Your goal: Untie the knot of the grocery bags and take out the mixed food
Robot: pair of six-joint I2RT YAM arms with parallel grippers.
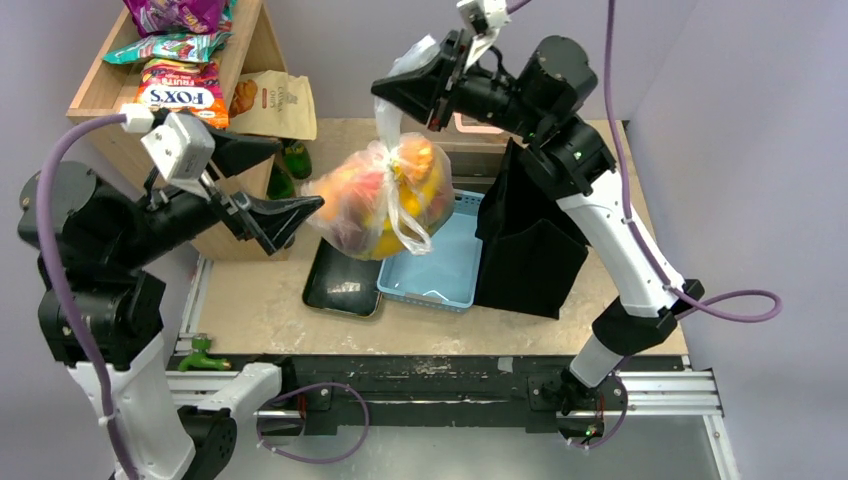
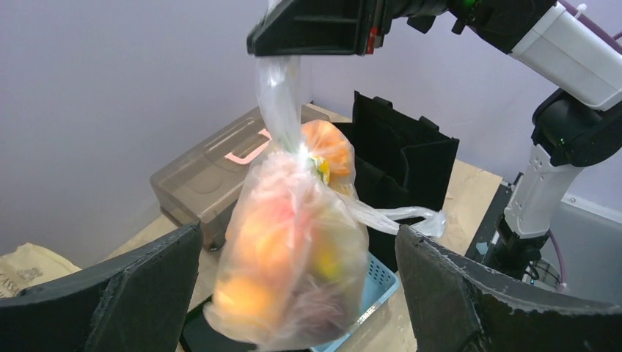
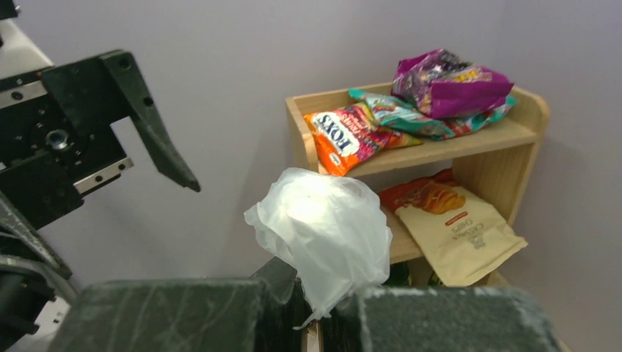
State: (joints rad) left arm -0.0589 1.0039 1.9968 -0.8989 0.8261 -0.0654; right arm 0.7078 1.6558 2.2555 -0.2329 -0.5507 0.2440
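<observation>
Bag (image 1: 385, 205) is hung above the surface's (image 1: 260, 300) middle, neck (image 1: 385, 125) pinched by right fingers (image 1: 392, 95); left fingers (image 1: 300, 176) are spread beside it.

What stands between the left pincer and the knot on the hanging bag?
Nothing visible. The open left pincer sits beside the grocery bag, with clear air up to the knot. The right pincer grips the neck just above it.

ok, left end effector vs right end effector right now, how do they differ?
Left end effector stands wide open and empty; right end effector is shut on the neck of the grocery bag. Left points at the bag from the side; right grips it from above, bag hanging free. Shared: both black, two-fingered, raised off the table.
</observation>
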